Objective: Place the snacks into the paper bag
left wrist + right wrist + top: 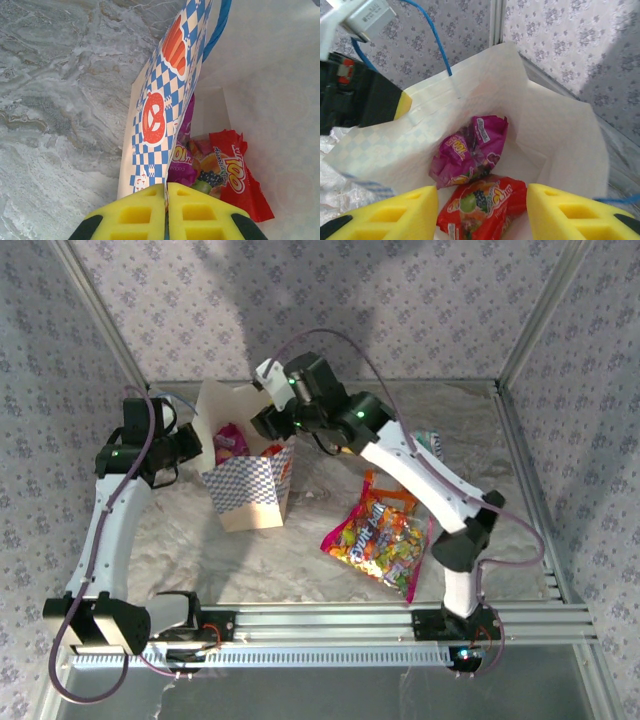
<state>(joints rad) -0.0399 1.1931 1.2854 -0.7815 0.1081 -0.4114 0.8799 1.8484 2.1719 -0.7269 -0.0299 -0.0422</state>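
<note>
Upright, the paper bag [245,485] stands, mouth upward.

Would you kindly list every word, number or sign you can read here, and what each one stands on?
"100" on the red packet; its smaller print is blurred.
"100" on the purple packet; the rest is unreadable.
Multicoloured packet: lettering too blurred to read.
Bag: small red print near the bottom, too small to read.
</note>
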